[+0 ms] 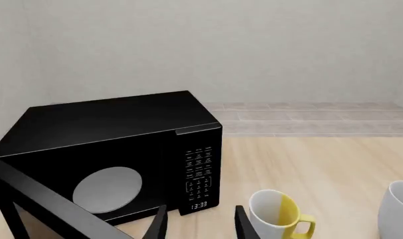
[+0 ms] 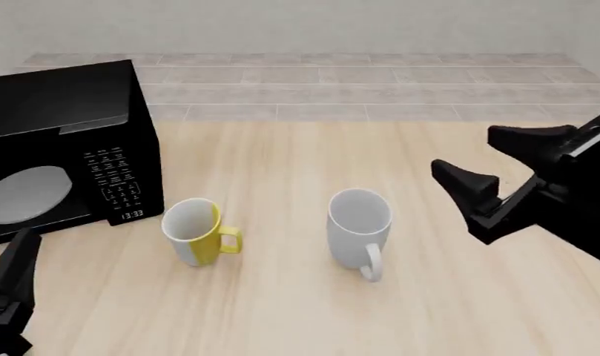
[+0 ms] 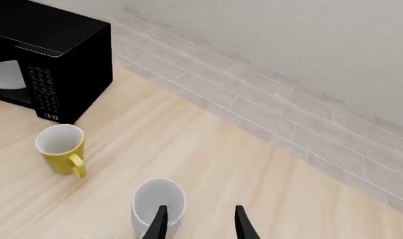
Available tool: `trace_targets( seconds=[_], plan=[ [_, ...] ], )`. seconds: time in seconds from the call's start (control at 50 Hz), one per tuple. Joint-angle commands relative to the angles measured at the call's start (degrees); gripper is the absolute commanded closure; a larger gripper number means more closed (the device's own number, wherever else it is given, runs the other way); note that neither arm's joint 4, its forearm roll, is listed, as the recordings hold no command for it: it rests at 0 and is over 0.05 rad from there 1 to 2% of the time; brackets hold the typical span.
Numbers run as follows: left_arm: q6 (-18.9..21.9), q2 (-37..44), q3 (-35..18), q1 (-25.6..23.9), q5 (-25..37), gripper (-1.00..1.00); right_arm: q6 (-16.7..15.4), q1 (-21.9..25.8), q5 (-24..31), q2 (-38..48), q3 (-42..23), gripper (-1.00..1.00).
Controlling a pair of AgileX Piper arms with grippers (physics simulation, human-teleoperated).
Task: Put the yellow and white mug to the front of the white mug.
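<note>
Both mugs stand upright on the wooden table, well apart from each other, the yellow and white mug [image 2: 193,231] near the microwave [image 2: 62,148] with its open door, the white mug [image 2: 359,222] off to its right.

Judging by its look, the small mug is rigid glazed ceramic, light but slick and chippable, so a pinch across the rim wall, or on the yellow handle, seems safest.

The left gripper [image 1: 200,224] has its fingers apart with nothing between them, and that mug sits just ahead and slightly to its right.

The right gripper [image 2: 498,167] hangs spread wide and empty above the table, the white mug below and to its left, and the yellow one farther left still.
</note>
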Motion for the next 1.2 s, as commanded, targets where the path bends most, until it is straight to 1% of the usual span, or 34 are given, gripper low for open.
trace_targets(
  seconds=[0.02, 0.1, 0.12, 0.16, 0.2, 0.26, 0.34, 0.36, 0.38, 0.42, 0.46, 0.54, 0.56, 0.64, 0.66, 0.9, 0.94, 0.98, 1.0, 1.02, 1.14, 1.2],
  plan=[
    [0.0, 0.0, 0.0, 0.0, 0.0, -1.00, -2.1, 6.4, 4.2, 10.6, -8.9, -1.00],
    [0.0, 0.0, 0.0, 0.0, 0.0, -1.00, -2.2, 7.7, 5.6, 12.7, -11.3, -1.00],
    [0.0, 0.0, 0.0, 0.0, 0.0, -1.00, -3.6, 8.1, 5.7, 13.9, -11.9, -1.00],
    [0.0, 0.0, 0.0, 0.0, 0.0, -1.00, -4.2, 8.6, 6.2, 16.1, -13.7, -1.00],
    [0.0, 0.0, 0.0, 0.0, 0.0, -1.00, -5.5, 8.6, 6.4, 17.8, -14.9, -1.00],
    [0.0, 0.0, 0.0, 0.0, 0.0, -1.00, -5.7, 9.0, 7.3, 19.1, -16.6, -1.00],
    [0.0, 0.0, 0.0, 0.0, 0.0, -1.00, -7.5, 9.8, 8.5, 21.9, -18.5, -1.00],
    [0.0, 0.0, 0.0, 0.0, 0.0, -1.00, -7.5, 9.8, 8.5, 21.9, -18.5, -1.00],
    [0.0, 0.0, 0.0, 0.0, 0.0, -1.00, -8.9, 10.0, 8.2, 23.0, -18.4, -1.00],
    [0.0, 0.0, 0.0, 0.0, 0.0, -1.00, -9.1, 10.1, 8.0, 24.6, -18.7, -1.00],
    [0.0, 0.0, 0.0, 0.0, 0.0, -1.00, -8.0, 10.8, 8.2, 25.7, -19.6, -1.00],
    [0.0, 0.0, 0.0, 0.0, 0.0, -1.00, -7.3, 11.5, 8.6, 27.3, -20.6, -1.00],
    [0.0, 0.0, 0.0, 0.0, 0.0, -1.00, -6.6, 12.2, 9.1, 27.5, -21.1, -1.00],
    [0.0, 0.0, 0.0, 0.0, 0.0, -1.00, -5.7, 14.4, 10.3, 28.2, -22.0, -1.00],
    [0.0, 0.0, 0.0, 0.0, 0.0, -1.00, -4.7, 15.4, 10.9, 28.3, -22.5, -1.00],
    [0.0, 0.0, 0.0, 0.0, 0.0, -1.00, -3.5, 19.4, 12.4, 30.4, -24.0, -1.00],
    [0.0, 0.0, 0.0, 0.0, 0.0, -1.00, -4.3, 19.8, 12.8, 31.0, -24.3, -1.00],
    [0.0, 0.0, 0.0, 0.0, 0.0, -1.00, -3.9, 20.4, 13.4, 31.9, -25.0, -1.00],
    [0.0, 0.0, 0.0, 0.0, 0.0, -1.00, -4.5, 20.2, 13.4, 32.5, -25.1, -1.00],
    [0.0, 0.0, 0.0, 0.0, 0.0, -1.00, -4.1, 20.6, 13.9, 32.9, -25.7, -1.00],
    [0.0, 0.0, 0.0, 0.0, 0.0, -1.00, -3.7, 23.1, 15.4, 33.9, -27.0, -1.00],
    [0.0, 0.0, 0.0, 0.0, 0.0, -1.00, -4.1, 23.8, 15.3, 34.4, -26.9, -1.00]
  ],
)
